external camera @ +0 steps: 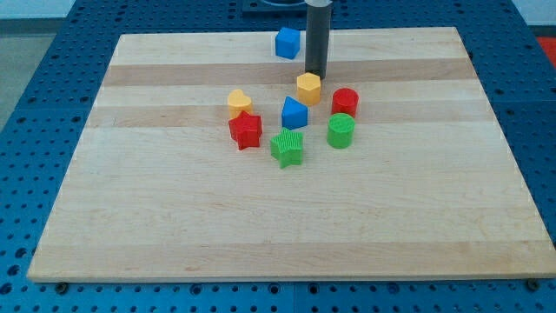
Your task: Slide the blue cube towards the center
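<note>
The blue cube (287, 43) sits near the top edge of the wooden board (174, 209), a little left of the rod. My tip (314, 76) is below and to the right of the cube, apart from it, and just above the yellow hexagonal block (308, 88). A second blue block (294, 113), wedge-like, lies in the cluster near the board's middle.
Around the middle lie a yellow block (240, 103), a red star block (246, 130), a green star block (287, 147), a green cylinder (340, 131) and a red cylinder (345, 103). A blue perforated table surrounds the board.
</note>
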Tool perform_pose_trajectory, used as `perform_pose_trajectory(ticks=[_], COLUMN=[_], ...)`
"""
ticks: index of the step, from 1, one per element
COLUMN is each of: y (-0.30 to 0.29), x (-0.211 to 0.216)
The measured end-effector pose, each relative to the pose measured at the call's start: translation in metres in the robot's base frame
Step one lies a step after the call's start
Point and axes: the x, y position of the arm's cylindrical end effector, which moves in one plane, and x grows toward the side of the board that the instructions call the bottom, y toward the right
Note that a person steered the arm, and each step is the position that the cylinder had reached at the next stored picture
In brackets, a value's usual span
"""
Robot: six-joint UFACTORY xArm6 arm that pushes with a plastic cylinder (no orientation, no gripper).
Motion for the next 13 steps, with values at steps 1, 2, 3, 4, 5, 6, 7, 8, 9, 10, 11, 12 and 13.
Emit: perform_pose_trajectory(ticks=[1,2,3,4,5,6,7,8,9,10,11,12,13], y=[0.003,0.015,0.025,0.009,-0.028,-0.045,-0.046,-0.046,-0.046,-0.048,-0.057,-0.063,-0.065], x=[-0.029,-0.055,-0.079,-0.097,-0.097,-0.097,-0.092,-0.078,-0.064,-0.051,-0.041,-0.032,-0.023])
